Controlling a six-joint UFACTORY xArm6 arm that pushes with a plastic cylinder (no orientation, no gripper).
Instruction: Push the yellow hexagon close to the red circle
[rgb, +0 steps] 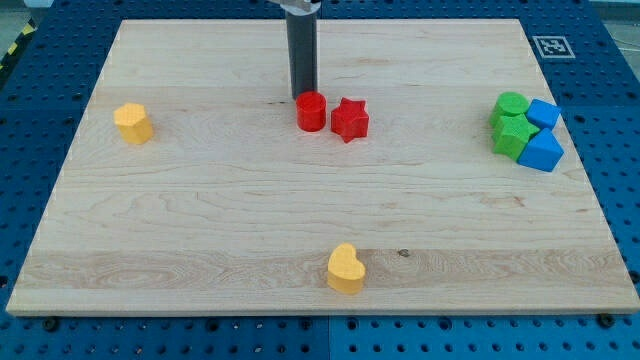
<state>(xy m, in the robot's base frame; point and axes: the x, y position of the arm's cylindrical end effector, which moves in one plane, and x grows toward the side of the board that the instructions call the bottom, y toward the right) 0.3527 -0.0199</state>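
A: Where is my tip (303, 96) being recorded?

B: At the view's top centre, just behind the red circle (311, 111), touching it or nearly so; contact cannot be confirmed. The rod is standing upright. No grasping tool is being carried, so nothing is being held or clenched.

A: And the yellow hexagon (132, 122)?

B: It is being logged at the view's left, near the edge of the wooden worktop (200, 220), well apart from the red circle and from my tip.

A: Other blocks being noted?

B: A red star (350, 120) is sitting just beside the red circle, on its right, close to touching. A yellow heart (346, 268) is lying near the view's bottom centre. At the view's right, two green blocks (512, 124) and two blue blocks (542, 135) are being seen clustered together, touching; their exact shapes cannot be made out.
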